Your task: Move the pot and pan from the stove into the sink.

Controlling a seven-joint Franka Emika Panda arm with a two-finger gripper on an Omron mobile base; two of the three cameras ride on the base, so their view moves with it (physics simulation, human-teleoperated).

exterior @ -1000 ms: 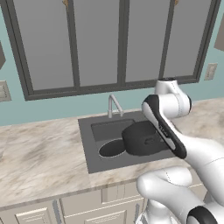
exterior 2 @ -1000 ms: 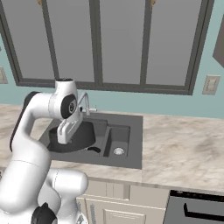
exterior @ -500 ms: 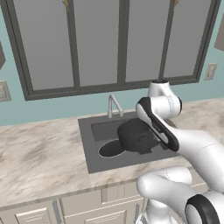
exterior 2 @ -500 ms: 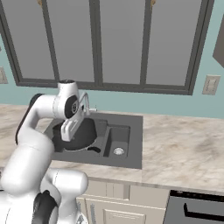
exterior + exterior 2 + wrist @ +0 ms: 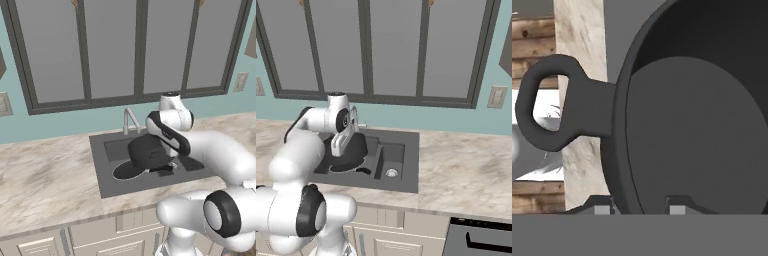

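Tool (image 5: 637,210): two small dark fingertips, one either side of the pot's wall in the hand view, jaws narrow and clamped on the rim, so the pot (image 5: 147,151) hangs tilted from the arm over the sink.

Bench (image 5: 45,175): pale marbled stone, long and flat, running under a wide row of grey window panes; white panelled cabinet fronts below.

Sink (image 5: 107,182): dark grey rectangular recess in the bench. Right base view shows what the left does not: a narrower second compartment to the right with a small round pale drain, divided from the larger left compartment.

Pot, dark grey, matte, round, tall straight walls. Left base view shows its outer wall and base, raised above the larger compartment, mouth turned away from the camera. Hand view alone shows the interior: smooth flat round bottom, thick rim, and one stubby loop handle (image 5: 559,102) with a rounded hole, sticking out to that view's left. In the right base view the pot (image 5: 353,150) is only partly hidden behind the white wrist.

Pan (image 5: 127,170): shallow, round, black, lying flat on the floor of the larger compartment, partly under the pot.

Faucet (image 5: 130,119): thin curved silver spout at the sink's rear edge.
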